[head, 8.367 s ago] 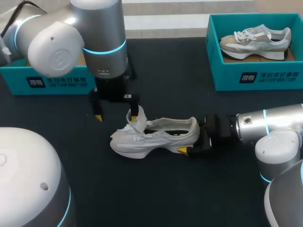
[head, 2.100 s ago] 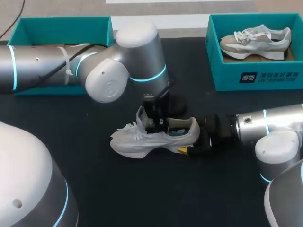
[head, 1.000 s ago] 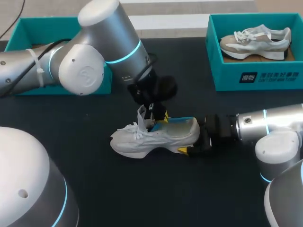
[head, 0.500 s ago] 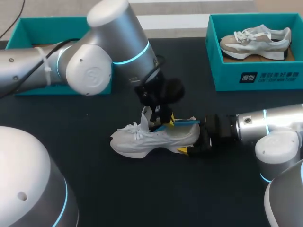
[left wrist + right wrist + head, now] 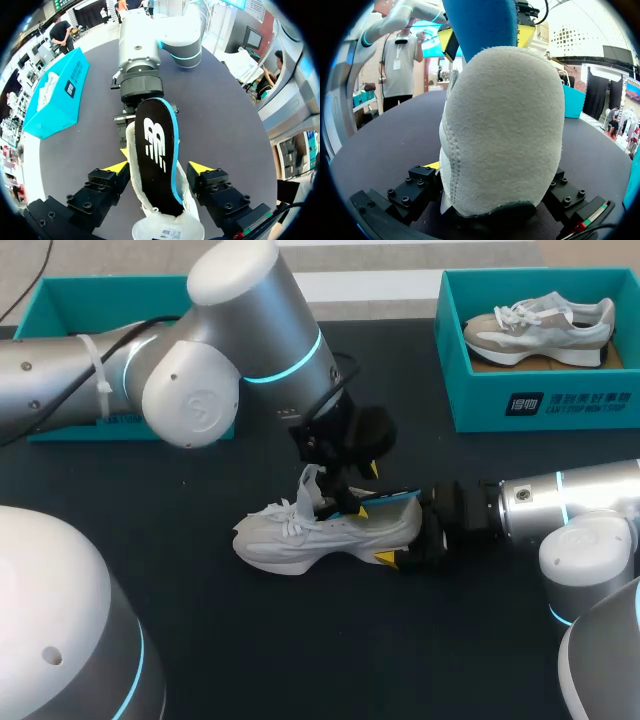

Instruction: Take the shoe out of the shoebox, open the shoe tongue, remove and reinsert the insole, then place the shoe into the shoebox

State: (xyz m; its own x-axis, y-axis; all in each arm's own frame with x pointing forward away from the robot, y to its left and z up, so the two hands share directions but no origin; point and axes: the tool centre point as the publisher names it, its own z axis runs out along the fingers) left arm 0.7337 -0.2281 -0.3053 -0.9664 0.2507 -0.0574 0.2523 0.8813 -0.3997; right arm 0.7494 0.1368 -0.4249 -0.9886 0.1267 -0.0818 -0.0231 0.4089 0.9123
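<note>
Step in hand, as I read it: insole removal, about midway through the task. The shoe (image 5: pixel 300 535) stands on its sole mid-desk (image 5: pixel 300 640), tongue (image 5: pixel 308 485) pulled up. The right gripper (image 5: pixel 412 538) sits at the shoe's heel, jaws clamped on the heel from both sides to steady it. The left gripper (image 5: pixel 362 490) hangs over the shoe's opening with the insole (image 5: pixel 390 500) lying between its jaws. The insole's back end is raised above the heel collar and its front end is still inside the shoe. Actual contact is hard to see, but nothing else carries the insole, so I take the jaws as closed across it. Next move, in my judgement: draw it fully free, then feed it back toe-first under the tongue, keeping the heel pinned. Containers: the box (image 5: pixel 560 405) beyond the shoe's heel end holds a second shoe (image 5: pixel 540 325), lying flat. The other box (image 5: pixel 130 290), beyond the shoe's toe end, is largely hidden behind the left arm, so I cannot tell its contents.
</note>
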